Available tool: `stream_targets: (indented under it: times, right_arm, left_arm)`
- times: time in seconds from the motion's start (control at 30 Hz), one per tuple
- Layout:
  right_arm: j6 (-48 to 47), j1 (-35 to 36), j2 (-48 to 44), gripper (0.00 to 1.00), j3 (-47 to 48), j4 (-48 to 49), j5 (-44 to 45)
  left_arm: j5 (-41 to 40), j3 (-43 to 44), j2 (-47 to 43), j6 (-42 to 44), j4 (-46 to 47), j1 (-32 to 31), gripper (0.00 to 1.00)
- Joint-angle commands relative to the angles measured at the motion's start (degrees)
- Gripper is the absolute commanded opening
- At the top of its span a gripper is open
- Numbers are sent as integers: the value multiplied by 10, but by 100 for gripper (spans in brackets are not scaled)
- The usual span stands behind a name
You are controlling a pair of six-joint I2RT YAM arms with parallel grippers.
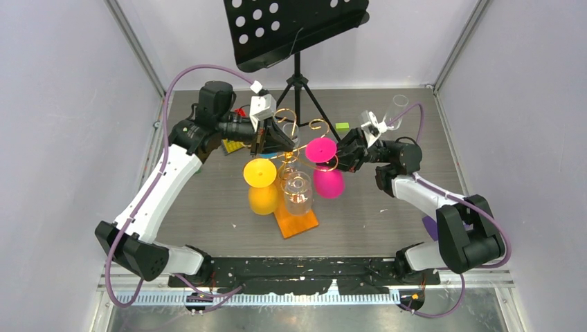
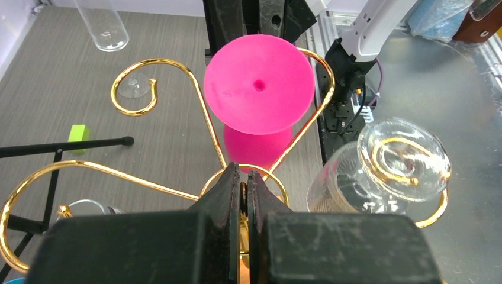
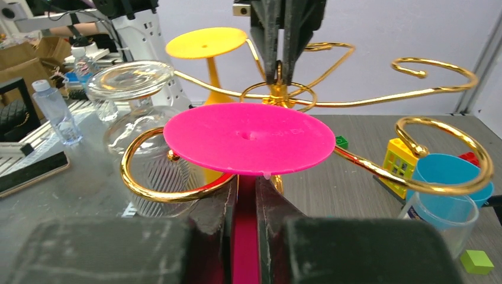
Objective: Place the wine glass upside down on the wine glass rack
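We've got the right gripper clamped on the pink glass by its stem. The foot is just above our fingertips, the bowl hangs below, and the stem seems inside the loop on the rack side facing the table's right edge. The left gripper pinches the rack's centre wire shut. Danger: if we release before the foot seats, it drops. If we drag sideways, we knock the clear glass.

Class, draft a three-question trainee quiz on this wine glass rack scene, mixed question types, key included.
1. True or false: the right fingers grip the pink wine glass by its stem.
2. The left fingers clamp: A the wine glass rack at its centre; B the yellow glass; C the music stand.
3. Fill in: the rack stands on a flat ____ base.
Key: 1 true; 2 A; 3 orange.
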Motion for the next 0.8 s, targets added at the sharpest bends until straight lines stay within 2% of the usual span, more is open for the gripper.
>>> stream_targets:
  times: [0.0, 0.5, 0.77]
  right_arm:
    - [10, 19, -37, 5, 12, 91, -47]
    - [12, 18, -79, 5, -19, 91, -47]
    - [25, 40, -71, 5, -8, 91, -79]
  left_arm:
    - [-43, -1, 18, 4, 4, 4, 0]
    - [-52, -12, 18, -22, 31, 5, 0]
    - [-55, -5, 24, -31, 33, 5, 0]
